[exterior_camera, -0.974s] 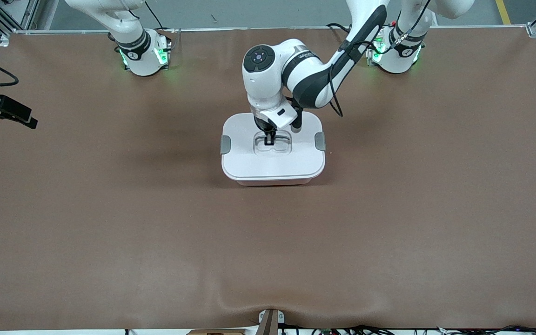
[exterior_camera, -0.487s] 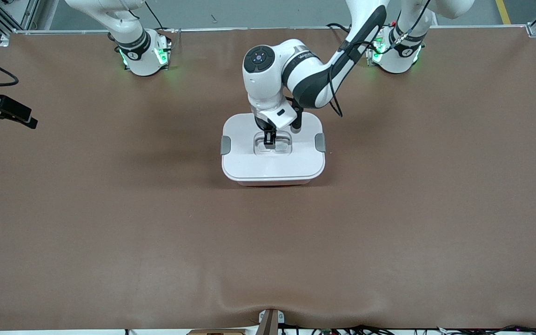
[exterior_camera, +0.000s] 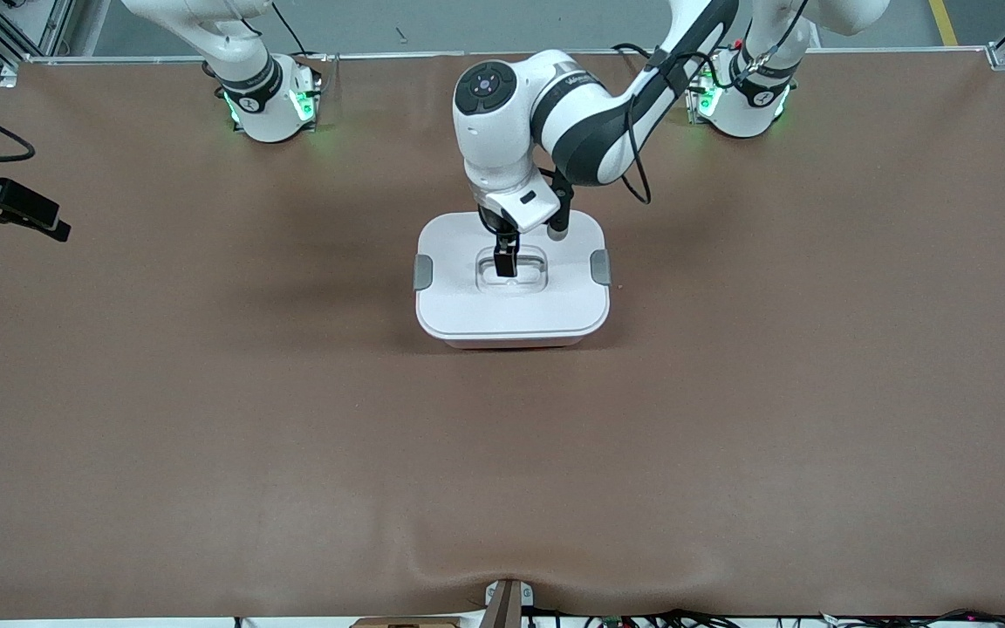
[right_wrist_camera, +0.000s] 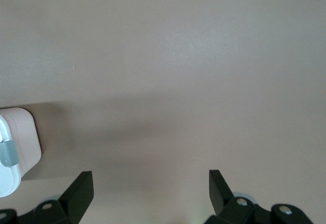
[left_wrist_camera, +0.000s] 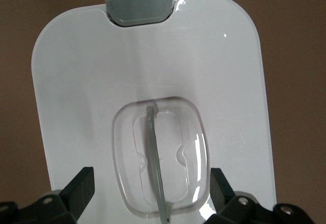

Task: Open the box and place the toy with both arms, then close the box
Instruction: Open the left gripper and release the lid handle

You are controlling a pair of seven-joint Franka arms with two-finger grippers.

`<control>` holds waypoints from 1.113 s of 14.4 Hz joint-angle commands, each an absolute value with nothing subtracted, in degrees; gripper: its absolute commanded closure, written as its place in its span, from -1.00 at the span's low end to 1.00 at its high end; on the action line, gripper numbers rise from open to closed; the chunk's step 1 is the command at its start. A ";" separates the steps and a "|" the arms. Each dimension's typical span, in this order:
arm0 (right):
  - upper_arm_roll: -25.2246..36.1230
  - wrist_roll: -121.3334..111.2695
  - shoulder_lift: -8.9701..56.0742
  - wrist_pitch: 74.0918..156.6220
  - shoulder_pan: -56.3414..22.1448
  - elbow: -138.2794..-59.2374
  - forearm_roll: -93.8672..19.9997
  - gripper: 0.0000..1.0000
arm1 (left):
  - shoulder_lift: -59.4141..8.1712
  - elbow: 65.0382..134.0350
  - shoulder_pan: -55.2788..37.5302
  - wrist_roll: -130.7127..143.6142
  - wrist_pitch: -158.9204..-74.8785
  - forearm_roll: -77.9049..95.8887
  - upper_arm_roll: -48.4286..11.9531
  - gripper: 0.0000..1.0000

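Handle [left_wrist_camera: 153,158] upright in left wrist view only

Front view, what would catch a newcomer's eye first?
The white-lidded box sits alone mid-table, lid on, grey clips at both ends. The left gripper hangs over the lid's recessed handle, jaws open. The right gripper waits over bare table, jaws open.
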State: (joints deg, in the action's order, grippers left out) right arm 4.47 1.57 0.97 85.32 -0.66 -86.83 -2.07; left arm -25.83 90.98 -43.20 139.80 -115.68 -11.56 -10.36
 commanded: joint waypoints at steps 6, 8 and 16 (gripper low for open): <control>4.13 1.93 1.41 84.99 -0.26 -85.78 -1.85 -1.00 | -21.36 90.35 -39.12 129.66 -112.59 -11.42 -10.02 -1.00; 4.13 1.93 1.41 84.99 -0.35 -85.78 -1.85 -1.00 | -19.96 90.26 -36.67 123.60 -111.02 -11.25 -10.02 -1.00; 4.13 1.93 1.41 84.99 -0.35 -85.78 -1.93 -1.00 | -17.31 88.95 -18.03 103.81 -103.72 -9.76 -18.98 -1.00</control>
